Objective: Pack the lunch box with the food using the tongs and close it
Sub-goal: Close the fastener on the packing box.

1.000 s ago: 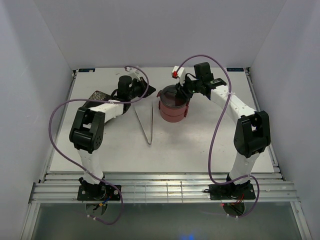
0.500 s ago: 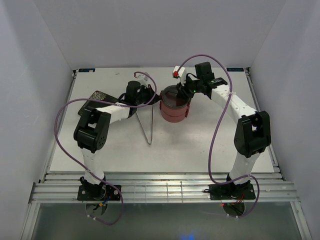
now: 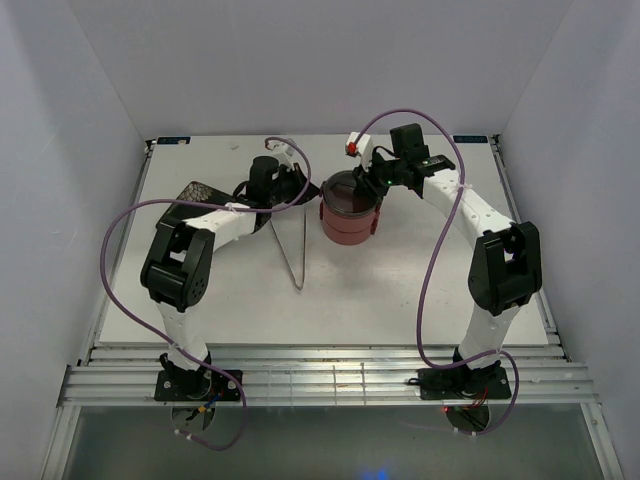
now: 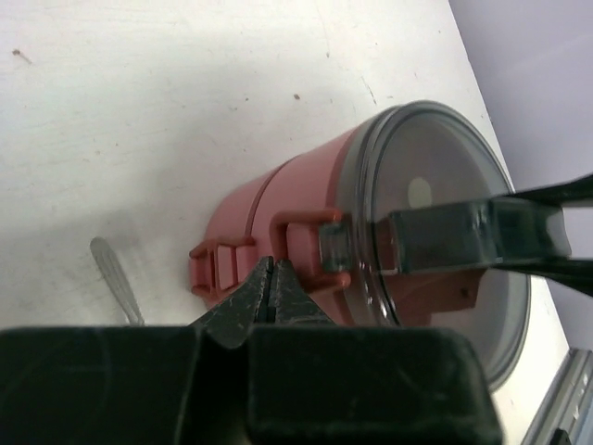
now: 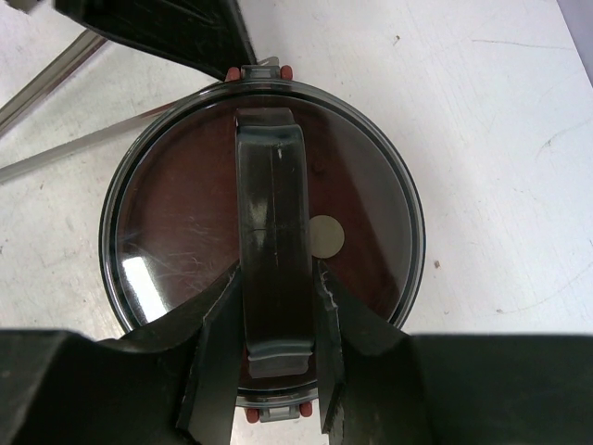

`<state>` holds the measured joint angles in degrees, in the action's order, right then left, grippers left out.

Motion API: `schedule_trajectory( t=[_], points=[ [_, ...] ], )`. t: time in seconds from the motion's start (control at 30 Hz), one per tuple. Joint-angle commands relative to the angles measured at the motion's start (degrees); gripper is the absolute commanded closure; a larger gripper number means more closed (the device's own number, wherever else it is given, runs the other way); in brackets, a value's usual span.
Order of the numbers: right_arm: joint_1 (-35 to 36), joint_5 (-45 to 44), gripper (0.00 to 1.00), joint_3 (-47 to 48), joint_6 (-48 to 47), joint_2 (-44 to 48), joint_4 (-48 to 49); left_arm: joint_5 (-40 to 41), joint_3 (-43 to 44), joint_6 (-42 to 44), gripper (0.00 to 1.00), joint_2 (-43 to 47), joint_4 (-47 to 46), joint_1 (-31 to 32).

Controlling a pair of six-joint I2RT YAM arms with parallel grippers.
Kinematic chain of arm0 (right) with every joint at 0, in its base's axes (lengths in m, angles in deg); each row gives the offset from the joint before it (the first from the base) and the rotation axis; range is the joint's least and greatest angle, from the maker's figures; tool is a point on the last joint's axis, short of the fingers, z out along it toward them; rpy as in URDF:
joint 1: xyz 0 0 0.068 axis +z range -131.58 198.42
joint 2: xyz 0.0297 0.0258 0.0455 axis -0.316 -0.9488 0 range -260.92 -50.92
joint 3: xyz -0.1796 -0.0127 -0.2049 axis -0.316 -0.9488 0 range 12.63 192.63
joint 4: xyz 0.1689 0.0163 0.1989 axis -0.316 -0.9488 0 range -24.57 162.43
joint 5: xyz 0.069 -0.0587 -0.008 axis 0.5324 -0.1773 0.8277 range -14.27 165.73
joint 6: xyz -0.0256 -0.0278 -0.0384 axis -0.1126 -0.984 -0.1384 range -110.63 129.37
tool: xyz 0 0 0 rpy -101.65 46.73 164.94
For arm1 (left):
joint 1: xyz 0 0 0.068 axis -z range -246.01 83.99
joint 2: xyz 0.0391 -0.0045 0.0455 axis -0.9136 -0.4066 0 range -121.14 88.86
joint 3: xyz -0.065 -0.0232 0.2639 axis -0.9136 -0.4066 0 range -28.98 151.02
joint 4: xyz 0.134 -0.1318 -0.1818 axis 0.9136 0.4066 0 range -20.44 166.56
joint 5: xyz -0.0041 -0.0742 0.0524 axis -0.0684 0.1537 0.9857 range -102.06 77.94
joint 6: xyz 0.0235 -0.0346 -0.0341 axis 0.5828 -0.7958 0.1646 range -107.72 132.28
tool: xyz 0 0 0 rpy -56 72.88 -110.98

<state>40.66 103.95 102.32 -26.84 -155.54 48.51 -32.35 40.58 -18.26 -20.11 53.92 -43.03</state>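
What the lunch box [image 3: 348, 215] holds cannot be made out through its smoky lid [image 5: 176, 222]. Left of the lunch box, the plate [image 3: 193, 190] lies mostly under the left arm. The tongs [image 5: 51, 77] are cut off at the right wrist view's left edge.

Centre: lunch box [image 3: 348, 218]; tongs [image 3: 302, 245] to left; plate [image 3: 193, 192] further left; right tool [image 5: 275, 324] on lid handle [image 5: 271, 204].

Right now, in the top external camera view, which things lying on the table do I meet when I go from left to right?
Going rightwards: dark square patterned plate → thin silver metal tongs → round dusty-red tiered lunch box.
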Motion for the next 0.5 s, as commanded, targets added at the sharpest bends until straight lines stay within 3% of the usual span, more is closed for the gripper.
schedule_trajectory(
  t=[0.0, 0.17, 0.37, 0.47],
  points=[
    [0.26, -2.48, 0.78, -0.48, 0.43, -3.49, -6.05, -4.66, 3.56, -1.01, 1.0, -1.24, 0.52, 6.0],
    [0.26, -2.83, 0.79, -0.83, 0.26, -2.96, -5.96, -1.68, -0.3, -2.15, 1.0, 1.56, 0.08, 6.82],
    [0.08, -1.86, 0.8, -0.92, 0.26, -2.87, -6.05, -5.02, 0.58, -2.86, 1.0, 2.36, -0.1, 5.93],
    [-0.18, -1.95, 0.8, -1.18, 0.35, -2.43, -6.14, -1.33, 0.58, -1.71, 1.0, 2.79, 3.42, 1.74]
  ],
)
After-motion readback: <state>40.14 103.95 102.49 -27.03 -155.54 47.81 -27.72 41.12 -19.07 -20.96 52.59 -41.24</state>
